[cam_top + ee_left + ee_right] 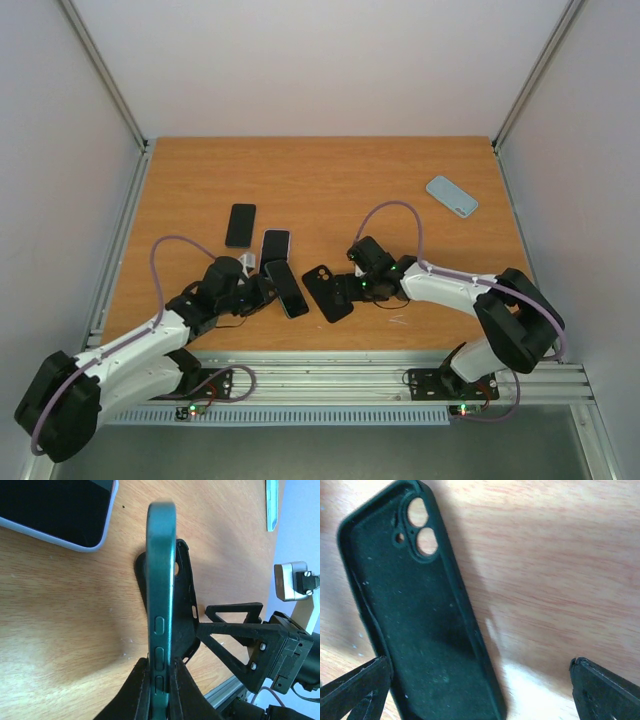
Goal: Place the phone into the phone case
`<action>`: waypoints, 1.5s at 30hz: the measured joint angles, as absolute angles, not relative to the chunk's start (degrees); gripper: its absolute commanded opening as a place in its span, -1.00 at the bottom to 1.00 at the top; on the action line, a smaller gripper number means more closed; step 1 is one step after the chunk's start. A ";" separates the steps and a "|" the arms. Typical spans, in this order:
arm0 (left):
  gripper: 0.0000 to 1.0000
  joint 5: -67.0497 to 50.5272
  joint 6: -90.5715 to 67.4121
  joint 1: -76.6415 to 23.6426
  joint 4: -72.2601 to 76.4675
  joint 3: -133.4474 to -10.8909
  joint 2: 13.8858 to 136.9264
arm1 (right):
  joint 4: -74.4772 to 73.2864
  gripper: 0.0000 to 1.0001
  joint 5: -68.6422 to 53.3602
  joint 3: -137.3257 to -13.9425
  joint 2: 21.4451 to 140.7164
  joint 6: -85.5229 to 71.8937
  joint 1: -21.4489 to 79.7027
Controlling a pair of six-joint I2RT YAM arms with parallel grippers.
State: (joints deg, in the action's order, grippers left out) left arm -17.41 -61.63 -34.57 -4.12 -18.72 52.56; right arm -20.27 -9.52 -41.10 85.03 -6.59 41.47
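A dark green phone [161, 605] is held up above the table, side buttons facing the left wrist camera. My left gripper [160, 690] is shut on its near end. In the top view the phone [287, 289] is just right of the left gripper [264, 293]. The dark phone case [420, 625] lies cavity up, camera holes at its far end, right beside the phone [328, 293]. My right gripper [480, 690] is open; its left finger [355, 685] is at the case's near left edge and its right finger [605, 690] is over bare wood.
A black phone [240, 224] and a white-rimmed phone [275, 245] lie behind the left gripper. A light blue case [452, 195] lies at the far right. The right gripper's black frame [240, 630] shows close behind the case in the left wrist view.
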 measured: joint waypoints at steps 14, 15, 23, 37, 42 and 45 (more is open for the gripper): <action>-0.99 -20.27 -62.63 -35.27 1.02 -18.68 55.83 | -12.71 0.97 -15.44 -39.86 85.65 -12.19 46.37; -0.99 -20.40 -62.63 -35.46 1.17 -18.70 56.16 | -12.58 0.97 -15.46 -39.66 85.45 -12.38 46.37; -0.99 -19.64 -63.16 -39.20 1.54 -18.94 59.16 | -15.00 0.97 -13.56 -37.69 79.81 -12.40 45.78; -0.99 -15.59 -64.73 -41.76 2.66 -21.82 64.77 | -14.76 0.79 -13.63 -36.56 80.01 -11.73 45.04; -0.99 -14.17 -64.71 -41.78 1.52 -21.82 63.18 | -10.98 0.77 -17.69 -36.14 82.70 -12.34 45.30; -0.99 -13.47 -64.69 -41.76 0.56 -21.80 62.35 | -8.47 0.77 -19.86 -36.14 83.85 -13.06 46.37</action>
